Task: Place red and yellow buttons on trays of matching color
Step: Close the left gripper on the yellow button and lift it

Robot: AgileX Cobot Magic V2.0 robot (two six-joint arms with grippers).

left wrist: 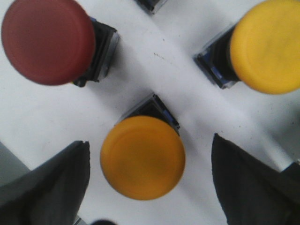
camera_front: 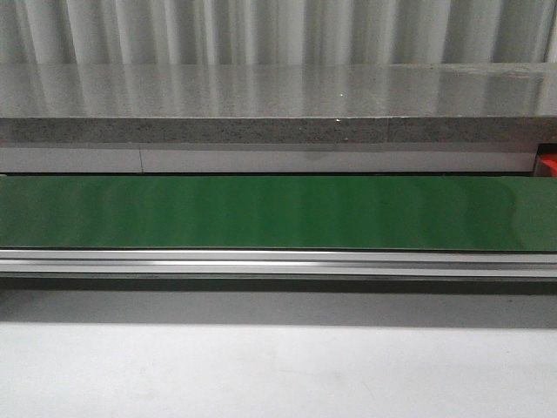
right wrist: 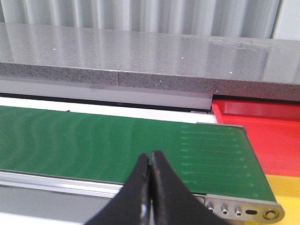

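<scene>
In the front view, a green conveyor belt (camera_front: 278, 212) is seen running across the frame, with a grey stone ledge (camera_front: 278, 104) behind it and a pale table surface (camera_front: 278, 370) in front. A sliver of the red tray (camera_front: 547, 165) shows at the far right edge. No buttons, arms or grippers are visible here, and nothing is seen lying on the belt.

In the left wrist view, the left gripper (left wrist: 150, 173) is held open, its two dark fingers (left wrist: 51, 183) set either side of a yellow button (left wrist: 142, 157) without touching it. A red button (left wrist: 47, 41) and a second yellow button (left wrist: 267, 46) are seen standing nearby on the white surface (left wrist: 154, 61); the corner of another base is just visible at the frame's edge. The nearest yellow button is judged to be the one about to be gripped.

In the right wrist view, the right gripper (right wrist: 150, 161) is closed with its fingertips pressed together and nothing between them, poised over the end of the belt. Beside the belt end, the red tray and a corner of the yellow tray (right wrist: 283, 185) are shown, and no button can be seen on the visible part of either.

The task is therefore judged to be at an early stage: at least three buttons remain unsorted, and no placement is shown as done.
</scene>
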